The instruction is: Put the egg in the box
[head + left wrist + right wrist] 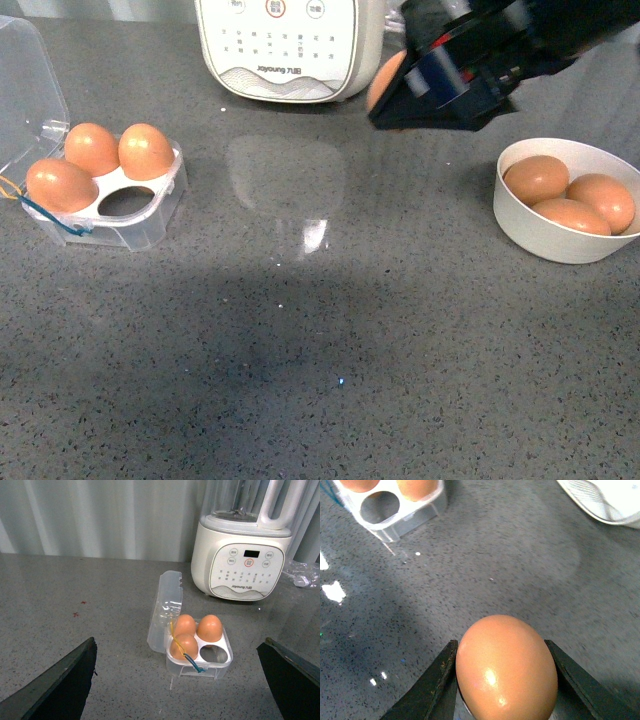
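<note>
My right gripper [392, 98] is shut on the egg [384, 80], held in the air at the back, in front of the white appliance. In the right wrist view the egg [506, 667] sits between both fingers [432, 687]. The box [140, 212] stands at the far left with its clear lid open. It holds three eggs, and its front right hollow [125, 202] is empty. The box also shows in the left wrist view [216, 663] and the right wrist view [415, 511]. My left gripper [180, 680] is open, on the near side of the box and apart from it.
A round white bowl [535, 235] with three eggs stands at the right. A white appliance [290, 45] stands at the back centre. The grey speckled countertop [320, 340] lies between box and bowl.
</note>
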### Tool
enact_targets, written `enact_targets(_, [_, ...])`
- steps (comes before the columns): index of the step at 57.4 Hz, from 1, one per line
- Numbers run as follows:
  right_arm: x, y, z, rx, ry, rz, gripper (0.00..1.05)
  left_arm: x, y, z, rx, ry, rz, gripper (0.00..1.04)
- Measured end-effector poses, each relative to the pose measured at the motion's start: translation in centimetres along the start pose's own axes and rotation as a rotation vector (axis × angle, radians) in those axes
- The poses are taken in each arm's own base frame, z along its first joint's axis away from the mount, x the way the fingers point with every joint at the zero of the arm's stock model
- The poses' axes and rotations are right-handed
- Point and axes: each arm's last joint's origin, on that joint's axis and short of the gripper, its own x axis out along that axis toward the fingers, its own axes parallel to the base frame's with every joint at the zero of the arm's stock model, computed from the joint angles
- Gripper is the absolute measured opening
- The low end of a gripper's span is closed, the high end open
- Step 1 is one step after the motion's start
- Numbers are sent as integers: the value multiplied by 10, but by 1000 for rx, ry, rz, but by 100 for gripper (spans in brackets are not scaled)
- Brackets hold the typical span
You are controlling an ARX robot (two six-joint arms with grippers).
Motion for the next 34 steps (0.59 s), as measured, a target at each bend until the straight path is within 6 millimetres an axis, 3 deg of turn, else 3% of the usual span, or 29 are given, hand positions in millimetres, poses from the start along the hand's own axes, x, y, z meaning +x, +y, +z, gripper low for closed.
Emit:
enact_targets(16, [59, 16, 45, -207, 10, 174, 42, 0, 0, 0, 0, 0, 0, 98])
enact_targets(34, [88, 37, 77, -262, -16, 284, 42, 0, 0, 0, 0, 0, 0, 98])
